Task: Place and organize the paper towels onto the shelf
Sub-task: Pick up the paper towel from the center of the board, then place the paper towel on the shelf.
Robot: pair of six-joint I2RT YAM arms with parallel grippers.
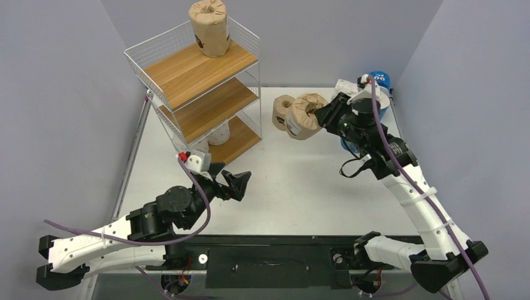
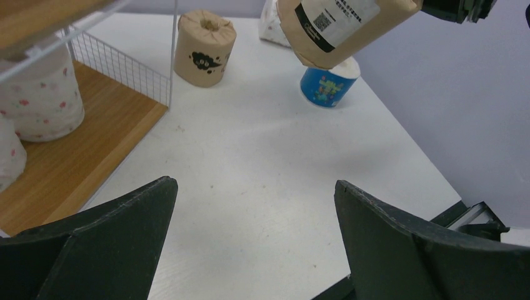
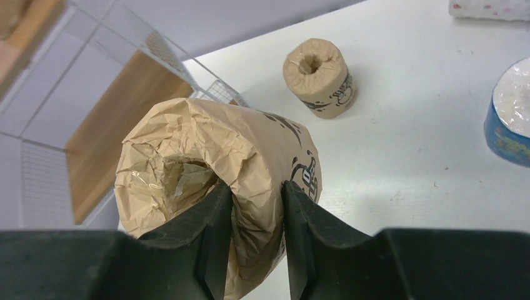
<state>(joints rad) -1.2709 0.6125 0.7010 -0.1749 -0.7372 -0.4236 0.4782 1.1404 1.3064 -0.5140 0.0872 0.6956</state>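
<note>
Grey walls (image 1: 56,94), white table (image 1: 294,181). From above, the shelf (image 1: 187,72) stands back left; right of it, the right gripper (image 1: 323,115) holds a brown roll (image 1: 303,119) off the table. The left gripper (image 1: 232,184), in front of the shelf, is spread wide, empty. Left wrist: white rolls (image 2: 44,103) sit on the shelf's bottom board. Right wrist: fingers (image 3: 206,244) pinch the roll's wall at its hole. It looks light and squashy; squeeze softly.

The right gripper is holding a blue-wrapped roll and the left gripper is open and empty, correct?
Not quite. The right wrist view shows the right gripper holding a brown-paper-wrapped roll, not a blue one. The left gripper is open and empty, as stated.
</note>
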